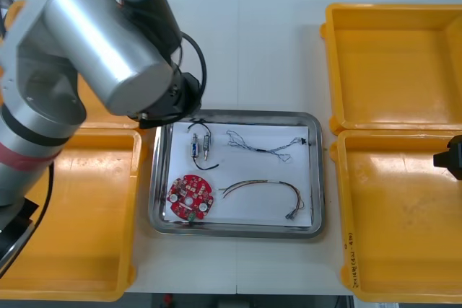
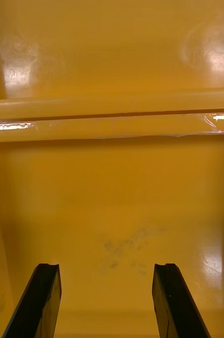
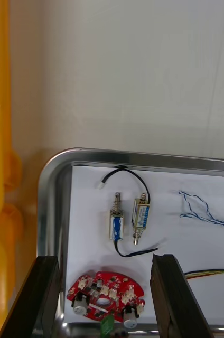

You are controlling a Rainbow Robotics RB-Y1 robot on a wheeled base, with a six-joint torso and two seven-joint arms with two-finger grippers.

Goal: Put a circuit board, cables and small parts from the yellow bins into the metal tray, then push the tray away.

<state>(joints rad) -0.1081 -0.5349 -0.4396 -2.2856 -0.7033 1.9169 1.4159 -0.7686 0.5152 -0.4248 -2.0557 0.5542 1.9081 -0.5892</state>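
Left wrist view: left gripper (image 3: 104, 262) hovers above tray (image 3: 53, 177).

We see yellow bins (image 1: 397, 70) left and right on an off-white table (image 1: 238, 48). Metal tray (image 1: 238, 231): shiny silver rim, white inside. In it we've got a red circuit board (image 1: 190, 195) with silvery-white spots, a twisted blue and white cable (image 1: 263, 146), a red and yellow cable (image 1: 263, 187), a black cable (image 3: 138, 253) and silver small metal parts (image 3: 116, 222), blue-banded. Fingers are black on the left gripper (image 3: 104, 259) and right gripper (image 2: 105, 266).
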